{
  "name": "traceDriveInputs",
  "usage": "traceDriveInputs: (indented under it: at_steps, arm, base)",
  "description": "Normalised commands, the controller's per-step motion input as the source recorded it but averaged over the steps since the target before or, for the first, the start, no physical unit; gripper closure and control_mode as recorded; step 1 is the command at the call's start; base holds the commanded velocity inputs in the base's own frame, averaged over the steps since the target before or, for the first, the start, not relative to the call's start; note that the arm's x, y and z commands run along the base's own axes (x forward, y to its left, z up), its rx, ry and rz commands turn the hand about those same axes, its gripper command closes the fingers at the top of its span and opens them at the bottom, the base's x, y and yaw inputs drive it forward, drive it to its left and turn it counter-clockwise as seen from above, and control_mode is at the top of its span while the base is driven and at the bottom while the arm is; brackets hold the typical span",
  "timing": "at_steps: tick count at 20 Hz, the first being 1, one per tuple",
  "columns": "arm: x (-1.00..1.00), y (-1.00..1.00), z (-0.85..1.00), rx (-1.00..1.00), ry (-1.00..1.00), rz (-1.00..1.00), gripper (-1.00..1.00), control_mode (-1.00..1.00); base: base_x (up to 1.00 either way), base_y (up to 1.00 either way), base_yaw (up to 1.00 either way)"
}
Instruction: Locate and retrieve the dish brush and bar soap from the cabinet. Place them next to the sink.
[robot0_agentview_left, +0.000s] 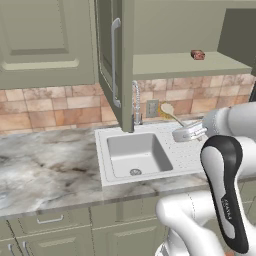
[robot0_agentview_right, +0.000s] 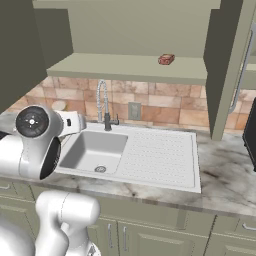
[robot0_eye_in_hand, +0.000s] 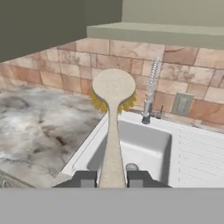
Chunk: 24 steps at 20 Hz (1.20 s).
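Presently the gripper (robot0_eye_in_hand: 112, 179) holds the dish brush (robot0_eye_in_hand: 113, 109) by its handle, jaws pressed against both sides of the pale stem. In the hand view the round head with yellow bristles points to twelve o'clock, suspended over the far edge of the sink (robot0_eye_in_hand: 148, 144), with the chrome faucet (robot0_eye_in_hand: 151, 87) at about one o'clock. The bar soap (robot0_agentview_right: 166, 59) lies on the shelf of the open cabinet (robot0_agentview_right: 130, 67), well above the basin. Risk, as a judgement: released here, the brush would probably drop into the basin rather than beside it; its long head could also strike the faucet if the arm swings right. The marbled counter (robot0_eye_in_hand: 39, 127) lies at nine o'clock.
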Motion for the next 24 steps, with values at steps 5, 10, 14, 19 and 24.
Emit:
traceDriveInputs:
  at_steps: [5,10,14,19,24]
  arm:
    - [0.03,0.14,-0.32,-0.07,0.04,0.08,1.0,-1.0]
    - [0.1,0.14,-0.33,-0.05,0.03,0.08,1.0,-1.0]
    - [0.24,0.21,-0.36,-0.04,0.03,0.08,1.0,-1.0]
    - [0.36,0.23,-0.37,-0.05,0.05,0.08,1.0,-1.0]
    - [0.43,0.24,-0.4,-0.04,0.09,0.09,1.0,-1.0]
  base:
    - [0.0,0.0,0.0]
    - [0.0,0.0,0.0]
    - [0.0,0.0,0.0]
    - [0.0,0.0,0.0]
    - [0.0,0.0,0.0]
